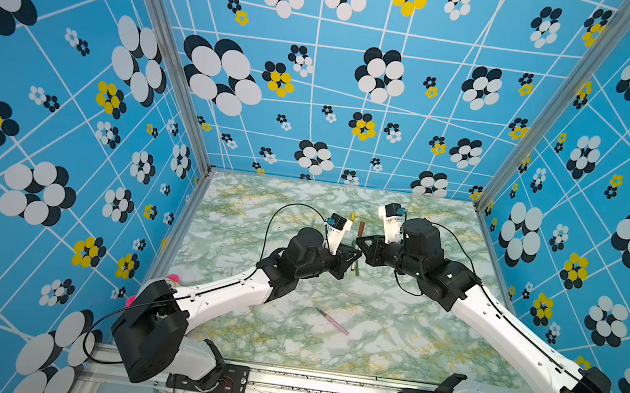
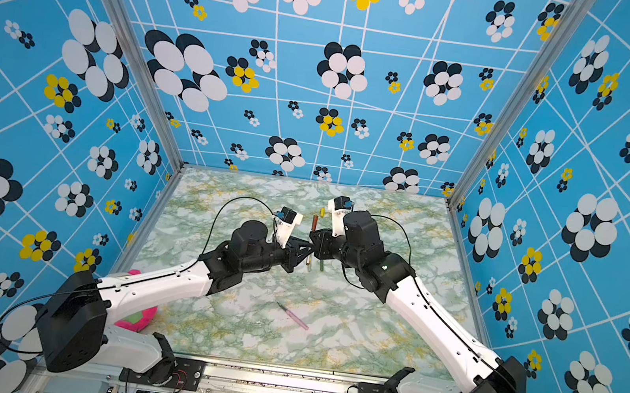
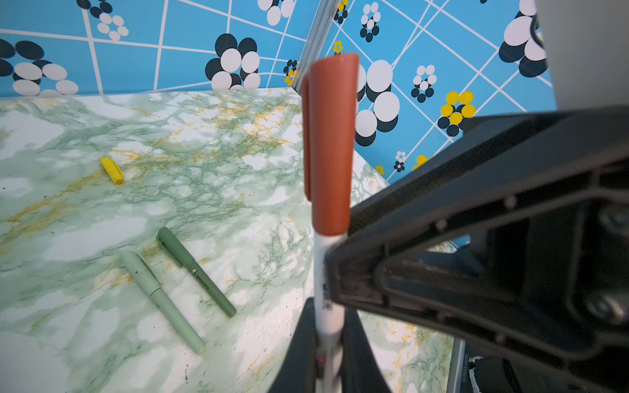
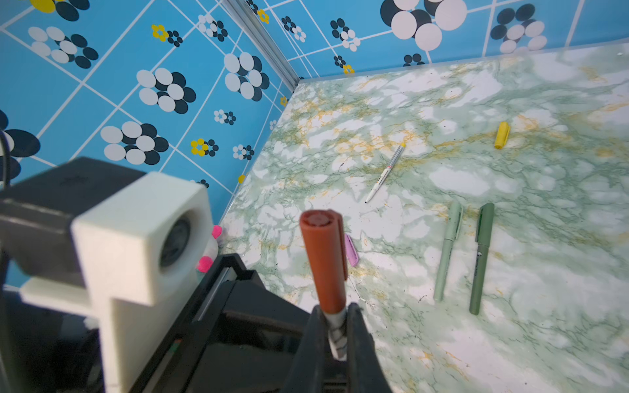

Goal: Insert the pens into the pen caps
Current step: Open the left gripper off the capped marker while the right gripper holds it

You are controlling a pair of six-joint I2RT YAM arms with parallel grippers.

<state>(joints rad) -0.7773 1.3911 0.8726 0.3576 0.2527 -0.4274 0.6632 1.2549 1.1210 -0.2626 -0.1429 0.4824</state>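
A white pen with brown marks (image 3: 325,272) stands upright above the table with the brown cap (image 3: 332,143) on its upper end. My left gripper (image 3: 328,306) is shut on the pen's white barrel. My right gripper (image 4: 336,311) is shut on the same barrel just below the brown cap (image 4: 321,258). In both top views the two grippers (image 1: 358,255) (image 1: 359,241) meet at mid-table under the cap (image 1: 361,228). A pink pen (image 1: 332,321) lies uncapped nearer the front. A white-yellow pen (image 4: 384,173) lies uncapped. The yellow cap (image 4: 502,135) and pink cap (image 4: 351,250) lie loose.
A pale green pen (image 4: 447,251) and a dark green pen (image 4: 480,258) lie side by side with their caps on. A pink plush toy (image 2: 134,316) sits by the left arm's base. Patterned blue walls (image 1: 65,131) close in the marble table (image 1: 389,339) on three sides.
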